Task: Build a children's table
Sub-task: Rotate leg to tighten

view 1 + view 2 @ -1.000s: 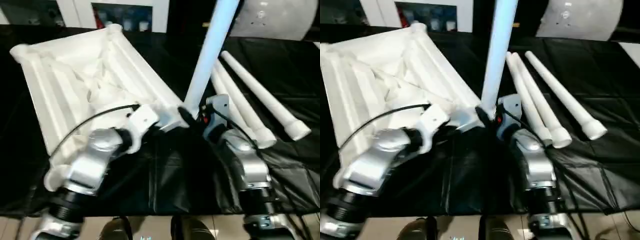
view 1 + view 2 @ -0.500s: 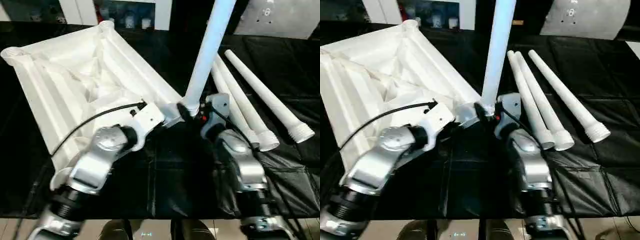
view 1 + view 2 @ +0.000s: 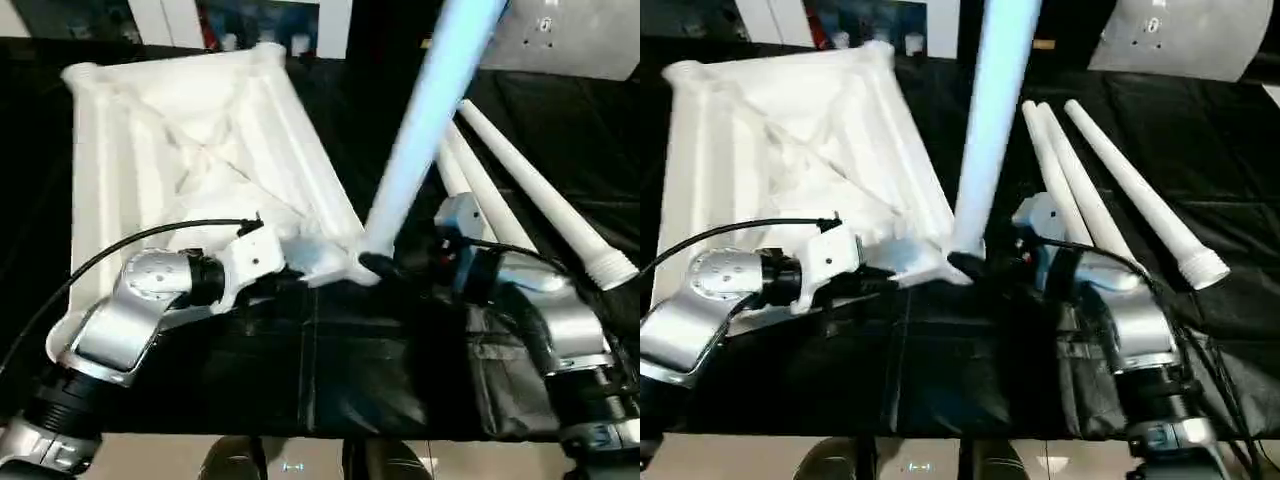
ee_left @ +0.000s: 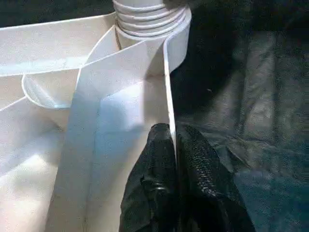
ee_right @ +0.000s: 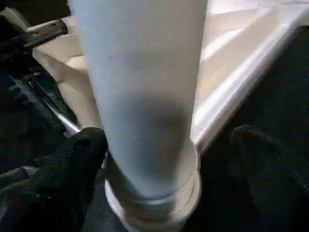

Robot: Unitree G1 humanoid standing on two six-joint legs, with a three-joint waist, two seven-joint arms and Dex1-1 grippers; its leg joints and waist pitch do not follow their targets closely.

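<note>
The children's table top [image 3: 190, 150] lies upside down on the black worktable, ribbed underside up. One white leg [image 3: 420, 130] stands upright in the near right corner socket [image 4: 149, 24]. My left gripper [image 4: 171, 140] is shut on the thin rim wall of the top, just beside that socket. My right gripper [image 5: 169, 154] is open around the base of the upright leg. Its fingers [image 5: 77, 159] stand on either side of the leg with gaps to it. Three loose legs [image 3: 1145, 205] lie side by side to the right.
The black-covered worktable [image 3: 350, 370] ends at its front edge just below my forearms. A black cable [image 3: 130, 250] loops over my left forearm. A grey metal panel [image 3: 1180, 40] stands at the back right, with shelves behind the top.
My right gripper's fingers have spread away from the upright leg, which stays standing in its socket. The left gripper keeps its hold on the rim. The camera view has shifted.
</note>
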